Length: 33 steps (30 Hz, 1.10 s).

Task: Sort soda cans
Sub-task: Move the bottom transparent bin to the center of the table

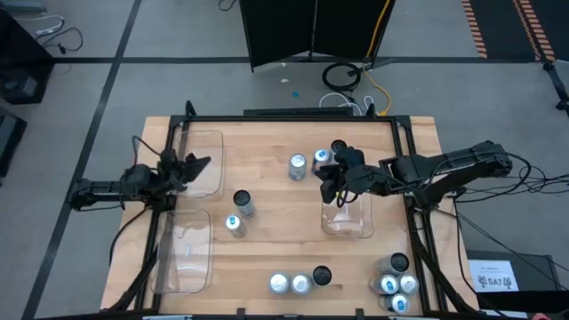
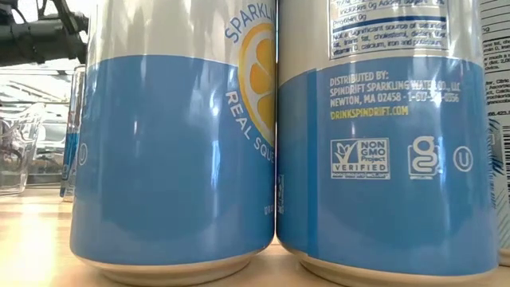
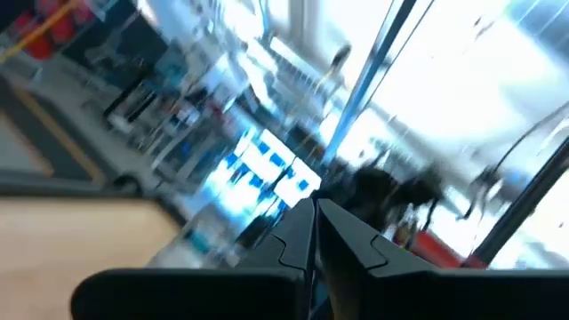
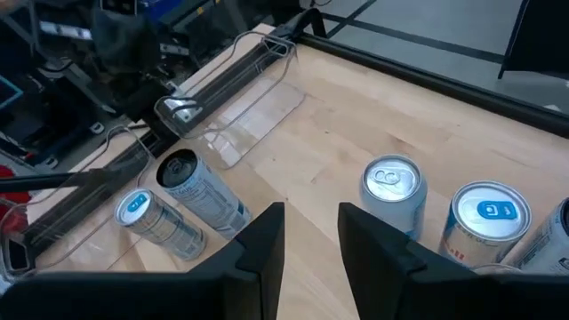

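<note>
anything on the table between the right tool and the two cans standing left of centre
No. In the right wrist view, bare wood lies between the right tool and the black-topped can and blue-topped can.

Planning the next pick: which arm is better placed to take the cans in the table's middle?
The right. Its open tool hovers beside the plain-top can and blue-marked can; the left tool, shut, waits over the far-left tray.

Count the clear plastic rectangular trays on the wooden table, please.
3 clear plastic rectangular trays in the high view: upper-left tray, lower-left tray, right-of-centre tray. None seems hidden.
</note>
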Available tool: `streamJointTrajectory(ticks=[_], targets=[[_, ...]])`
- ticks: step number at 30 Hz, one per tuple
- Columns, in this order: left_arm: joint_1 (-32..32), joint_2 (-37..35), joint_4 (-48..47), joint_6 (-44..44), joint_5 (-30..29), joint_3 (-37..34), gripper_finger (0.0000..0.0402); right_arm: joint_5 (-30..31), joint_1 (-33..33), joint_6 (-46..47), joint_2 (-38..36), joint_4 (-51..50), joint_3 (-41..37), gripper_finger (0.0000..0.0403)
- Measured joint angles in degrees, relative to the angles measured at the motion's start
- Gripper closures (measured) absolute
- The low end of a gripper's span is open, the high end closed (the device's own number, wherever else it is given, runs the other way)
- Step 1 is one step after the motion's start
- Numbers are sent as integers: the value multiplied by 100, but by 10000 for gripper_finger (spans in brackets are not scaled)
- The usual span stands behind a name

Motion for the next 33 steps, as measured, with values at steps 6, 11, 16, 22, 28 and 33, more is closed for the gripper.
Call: streamJointTrajectory(ticks=[6, 11, 16, 22, 28, 33], targets=[[0, 11, 271, 238, -713, 186, 362, 124, 2, -7, 0, 0, 0, 303], [0, 13, 164, 449, -1112, 355, 287, 264, 2, -17, 0, -4, 0, 303], [1, 13, -12, 439, -1313, 369, 200, 266, 2, -59, 0, -7, 0, 303], [0, 13, -662, -318, -1307, 369, 152, 262, 1, -200, 0, -9, 0, 303], [0, 13, -827, -296, -1300, 372, 150, 226, 3, -331, 0, -12, 0, 303], [7, 13, -805, -261, -1310, 375, 149, 225, 7, -337, 0, -15, 0, 303]])
